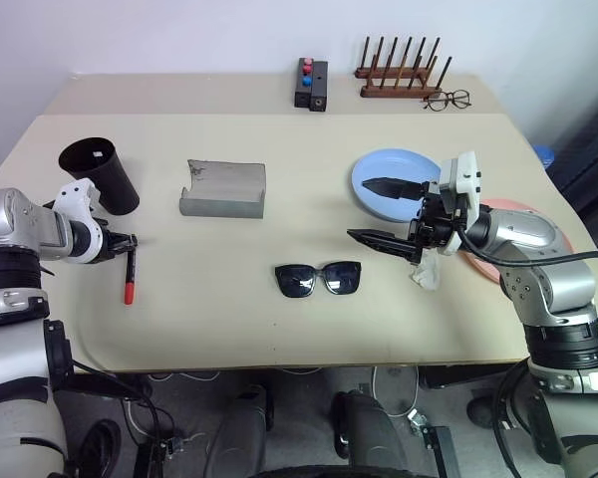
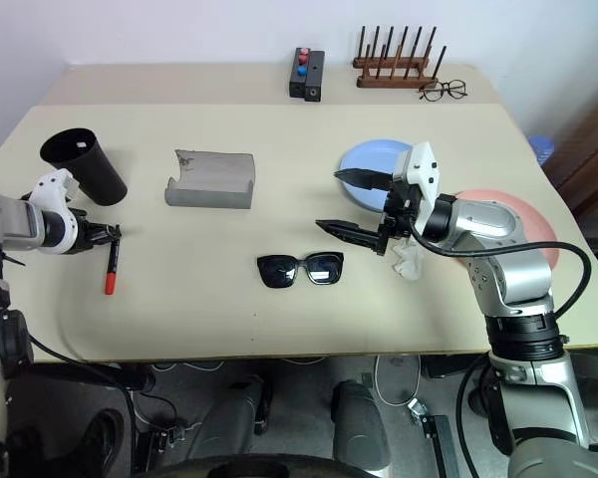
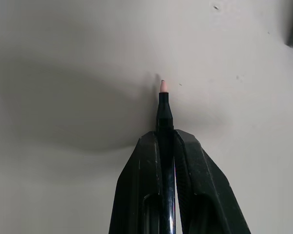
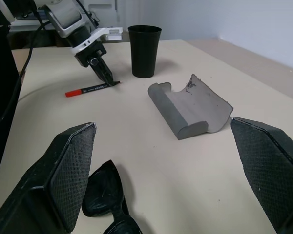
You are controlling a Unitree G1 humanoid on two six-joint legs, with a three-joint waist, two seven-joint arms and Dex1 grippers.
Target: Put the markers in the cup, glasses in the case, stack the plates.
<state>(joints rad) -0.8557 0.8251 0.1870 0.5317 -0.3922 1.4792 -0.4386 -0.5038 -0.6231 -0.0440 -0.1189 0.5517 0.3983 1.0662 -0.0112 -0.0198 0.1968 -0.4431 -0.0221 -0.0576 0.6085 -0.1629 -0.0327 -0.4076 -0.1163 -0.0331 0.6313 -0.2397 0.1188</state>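
The left claw (image 1: 128, 242) is pressed together on the marker (image 1: 130, 274), pinching its dark end between both black fingers (image 3: 141, 190); the left wrist view shows the thin body clamped in the narrow slit with its pale tip poking out ahead. The marker still lies along the worktop (image 1: 279, 319), red end pointing toward the near edge, just in front of the cup (image 1: 102, 173), which stands upright a little behind the left claw.

The right claw (image 1: 384, 211) hangs above the worktop with its two fingers spread wide apart, holding nothing and touching nothing. It points toward the robot's left, over the near rim of the blue plate (image 1: 379, 174); the pink plate (image 1: 558, 239) lies beside the arm, mostly hidden by it.

The sunglasses (image 1: 318, 279) rest lenses-up near the middle front of the worktop. The grey case (image 1: 224, 188) lies open between the cup and the blue plate, apart from both.
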